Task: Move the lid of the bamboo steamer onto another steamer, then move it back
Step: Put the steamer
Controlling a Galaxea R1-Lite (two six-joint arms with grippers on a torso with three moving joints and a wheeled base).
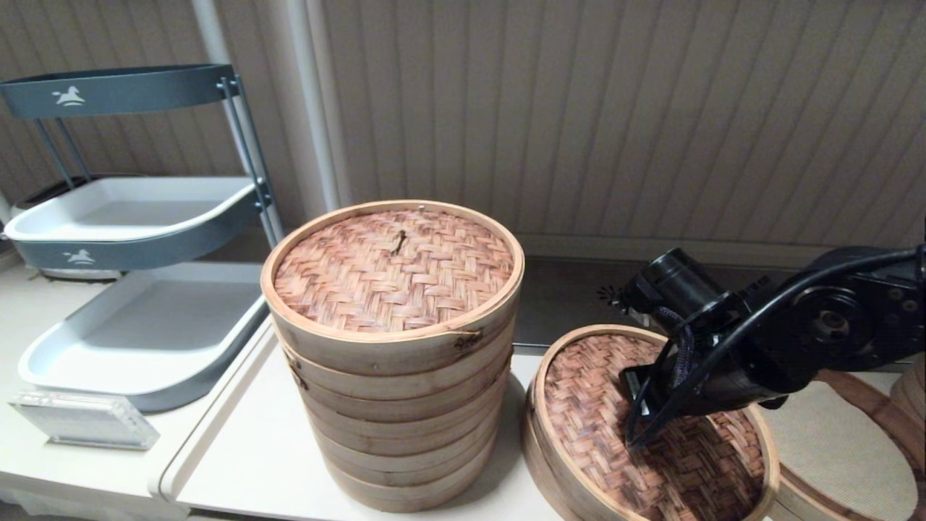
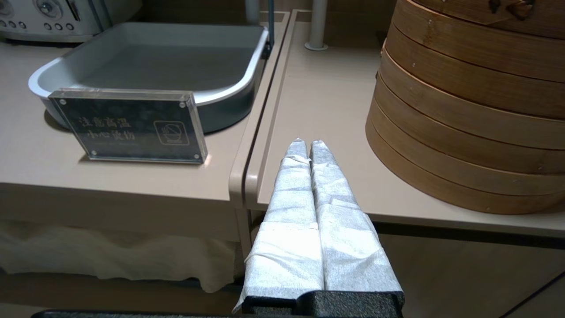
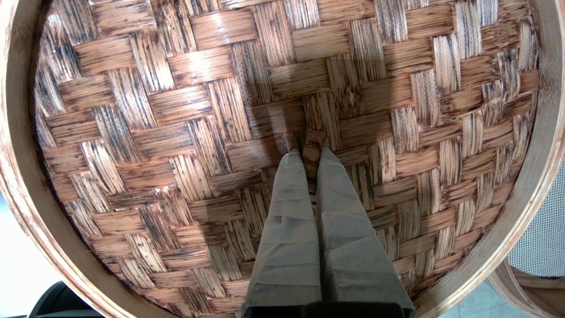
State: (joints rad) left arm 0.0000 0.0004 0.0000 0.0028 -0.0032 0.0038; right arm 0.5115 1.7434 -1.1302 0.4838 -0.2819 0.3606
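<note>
While the bamboo steamer lid (image 1: 651, 434) sits tilted on its low steamer at lower right of the head view, right hand (image 3: 311, 155) pinching its centre loop (image 3: 312, 143), transfer onto this steamer appears nearly done; left hand (image 2: 307, 145), pressed together, parked.

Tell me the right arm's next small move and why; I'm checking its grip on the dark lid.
Probably to open and let go of the loop. The right gripper has its jaws closed on the centre loop of the bamboo steamer lid, which appears to sit on its steamer; the cream-lined steamer waits beside it. The left gripper is parked, shut.
</note>
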